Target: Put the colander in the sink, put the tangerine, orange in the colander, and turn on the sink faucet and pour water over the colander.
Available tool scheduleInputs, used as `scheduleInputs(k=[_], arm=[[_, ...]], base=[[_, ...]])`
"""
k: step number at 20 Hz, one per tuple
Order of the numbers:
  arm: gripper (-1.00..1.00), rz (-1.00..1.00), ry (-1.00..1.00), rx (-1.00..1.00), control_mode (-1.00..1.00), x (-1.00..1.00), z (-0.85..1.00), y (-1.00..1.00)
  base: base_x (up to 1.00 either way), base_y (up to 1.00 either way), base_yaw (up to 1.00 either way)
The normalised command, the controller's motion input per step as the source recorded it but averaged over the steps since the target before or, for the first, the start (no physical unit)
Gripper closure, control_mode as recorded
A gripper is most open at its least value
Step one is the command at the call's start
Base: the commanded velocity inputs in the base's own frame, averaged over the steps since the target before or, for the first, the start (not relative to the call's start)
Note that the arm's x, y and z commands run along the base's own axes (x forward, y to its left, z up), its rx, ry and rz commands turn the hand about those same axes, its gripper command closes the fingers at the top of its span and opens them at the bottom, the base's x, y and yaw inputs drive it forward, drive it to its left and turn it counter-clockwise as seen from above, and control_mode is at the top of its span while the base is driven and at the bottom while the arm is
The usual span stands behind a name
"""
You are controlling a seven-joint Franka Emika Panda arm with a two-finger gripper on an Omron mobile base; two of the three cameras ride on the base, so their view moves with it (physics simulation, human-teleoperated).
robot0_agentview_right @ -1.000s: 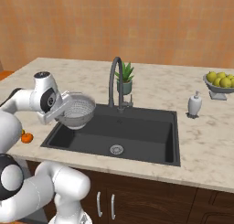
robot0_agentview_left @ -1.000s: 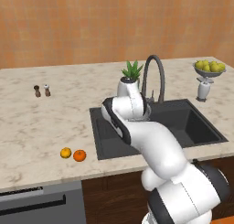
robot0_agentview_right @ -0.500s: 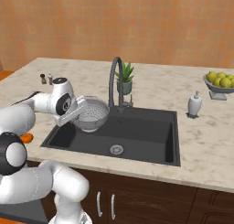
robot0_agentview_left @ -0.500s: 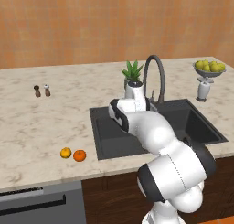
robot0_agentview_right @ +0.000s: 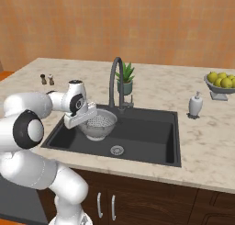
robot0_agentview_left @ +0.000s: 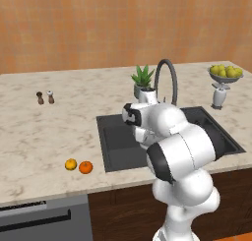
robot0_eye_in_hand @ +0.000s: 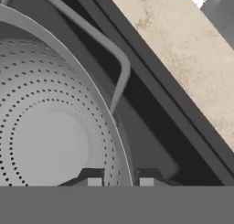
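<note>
item, sink [robot0_agentview_right: 151, 141]: dark grey rectangular basin set into the marble counter [robot0_agentview_left: 44, 136], round steel drain [robot0_agentview_right: 117, 150] on its floor; i took it as my landmark.

item, colander [robot0_agentview_right: 97, 124]: grey pierced metal bowl. i saw it inside the sink's left half, held above the floor and a little to the left of the drain, tilted slightly. whether it touched the basin floor i could not tell. in the hand view its rim [robot0_eye_in_hand: 98, 113] and one wire handle [robot0_eye_in_hand: 119, 77] showed against the dark sink wall.

item, gripper [robot0_eye_in_hand: 119, 181]: fingers pinched on the colander's rim, one tip inside the bowl and one outside, at the colander's side nearest the sink's left wall.

item, sink faucet [robot0_agentview_right: 114, 81]: dark gooseneck behind the sink's rear edge, spout arched over the basin, just behind the colander. i saw no stream from it.

item, tangerine [robot0_agentview_left: 71, 164] and orange [robot0_agentview_left: 85, 167]: side by side on the counter, left of the sink, well apart from the colander.

item, potted plant [robot0_agentview_right: 125, 79]: behind the sink, just beside the faucet.

item, soap dispenser [robot0_agentview_right: 195, 105]: right of the sink's rear corner.

item, fruit bowl [robot0_agentview_right: 220, 83]: beyond the dispenser, farther right of the sink.

item, salt and pepper shakers [robot0_agentview_left: 45, 97]: far left of the sink, toward the wall.
</note>
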Motion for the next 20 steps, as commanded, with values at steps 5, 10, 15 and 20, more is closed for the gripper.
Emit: scheduleInputs(k=[5,10,15,20], arm=[[1.0,-0.6,0.08,-0.11,-1.0,0.28,-0.22,0.41],[1.0,-0.7,0.0,-0.13,-1.0,0.1,-0.26,0.43],[1.0,-0.77,0.03,-0.1,-1.0,0.18,-0.13,0.46],[1.0,-0.68,0.04,-0.2,-1.0,0.38,-0.05,0.51]], base=[[0.0,0.0,0.0],[0.0,0.0,0.0],[0.0,0.0,0.0],[0.0,0.0,0.0]])
